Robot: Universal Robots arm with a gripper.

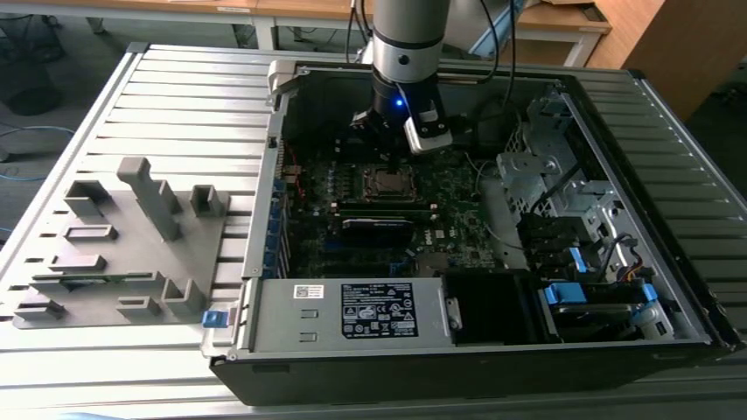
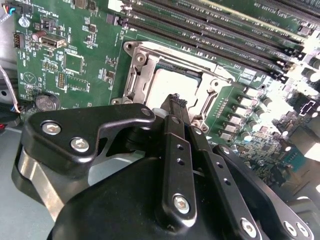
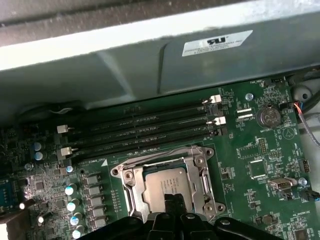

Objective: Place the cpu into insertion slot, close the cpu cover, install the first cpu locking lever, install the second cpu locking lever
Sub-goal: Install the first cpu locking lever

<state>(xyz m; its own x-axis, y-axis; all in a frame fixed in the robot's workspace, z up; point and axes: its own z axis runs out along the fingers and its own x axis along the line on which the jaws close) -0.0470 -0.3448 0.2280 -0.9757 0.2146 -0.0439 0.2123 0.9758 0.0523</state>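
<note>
My arm point(image 1: 408, 35) comes straight down from above, wrist vertical, with a blue light lit on it. My gripper point(image 2: 179, 102) points downward, its black fingers point(image 2: 176, 145) drawn together side by side at the tip.

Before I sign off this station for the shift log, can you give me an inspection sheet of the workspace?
Surface: ribbed grey table carrying an open computer case.
Job's things: cpu lies in the insertion slot; cpu cover lies down around it.
Clutter: grey fixture block at the exterior view's left.
Hand: hand just above the cpu, fingers together, holding nothing.
Cables: black cables along the arm; blue connectors inside the case.
Surroundings: wooden desks behind.
</note>
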